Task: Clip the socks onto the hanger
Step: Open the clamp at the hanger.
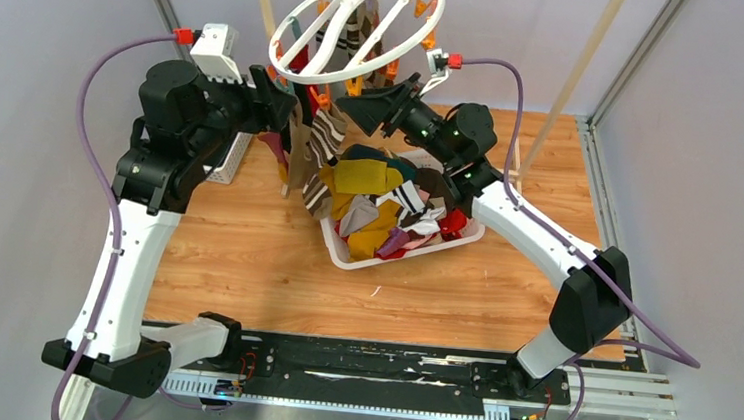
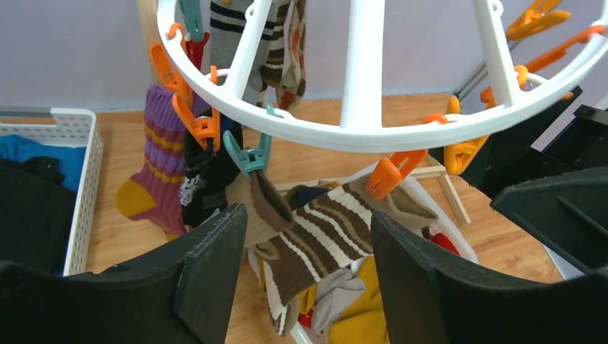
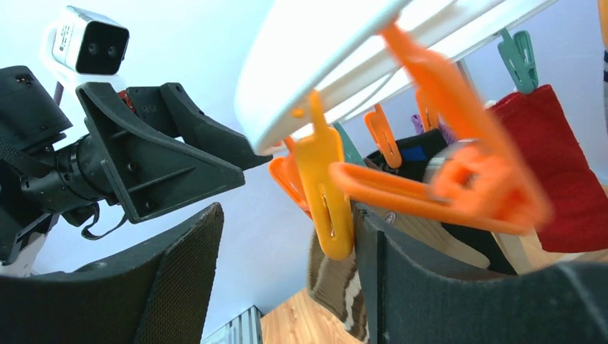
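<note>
The white round hanger (image 1: 357,28) hangs at the top centre with orange clips and several socks on it. A brown-and-cream striped sock (image 2: 330,229) hangs from an orange clip (image 2: 391,175) and a teal clip (image 2: 247,154); it also shows in the top view (image 1: 326,136). My left gripper (image 2: 308,215) is open, with this sock in line between its jaws but farther off, not gripped. My right gripper (image 3: 287,211) is open just under the ring (image 3: 315,64), and a yellow-orange clip (image 3: 326,193) dangles beside its right finger (image 3: 430,287). More socks fill the white basket (image 1: 344,258).
A purple-and-yellow striped sock (image 2: 154,158) and a dark sock (image 2: 204,172) hang on the ring's left side, and a red sock (image 3: 566,172) on the far side. A white lattice basket (image 2: 82,179) with dark and blue cloth stands at the left. Wooden poles rise behind the hanger.
</note>
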Available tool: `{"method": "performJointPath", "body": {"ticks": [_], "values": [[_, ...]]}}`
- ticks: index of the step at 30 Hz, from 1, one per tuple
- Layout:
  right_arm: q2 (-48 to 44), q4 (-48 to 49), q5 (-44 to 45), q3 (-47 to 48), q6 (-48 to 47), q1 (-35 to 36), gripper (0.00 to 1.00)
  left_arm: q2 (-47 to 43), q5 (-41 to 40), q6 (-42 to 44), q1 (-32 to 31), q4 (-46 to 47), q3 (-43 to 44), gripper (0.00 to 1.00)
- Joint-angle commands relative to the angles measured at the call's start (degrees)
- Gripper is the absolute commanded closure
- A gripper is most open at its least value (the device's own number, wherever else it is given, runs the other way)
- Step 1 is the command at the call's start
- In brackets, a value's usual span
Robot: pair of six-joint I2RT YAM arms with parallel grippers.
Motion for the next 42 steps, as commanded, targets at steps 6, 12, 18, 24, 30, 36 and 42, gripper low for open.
{"method": "performJointPath", "body": {"ticks": [6, 12, 18, 24, 30, 36, 42], "values": [[-1.2, 10.4, 0.5, -5.1, 2.8, -1.4, 0.56, -2.1, 6.3, 1.6, 0.4, -2.4, 3.2, 0.31], [-4.5, 6.5, 2.8, -6.4, -2.4, -0.6, 0.73, -1.5, 10.9, 0.2, 0.4, -2.6, 3.5, 0.34], [-7.3, 3.1, 6.5, -7.7, -8.1, 2.1, 0.95, -0.9, 12.2, -1.3, 0.4, -2.3, 4.6, 0.37], [-5.7, -4.1, 10.5, -3.4, -12.7, 6.0, 1.0, -1.1, 13.8, -5.0, 0.4, -1.1, 5.4, 0.34], [-0.9, -7.2, 15.0, 2.2, -14.4, 10.4, 1.0, -1.1, 16.5, -9.7, 0.4, -0.3, 6.6, 0.24], [2.7, -9.2, 19.6, 7.2, -16.2, 14.1, 1.0, 0.5, 19.6, -13.4, 0.4, 1.8, 6.9, 0.14], [4.1, -9.9, 21.5, 9.3, -17.4, 15.9, 1.0, 2.8, 19.3, -16.1, 0.4, 5.3, 6.9, 0.11]]}}
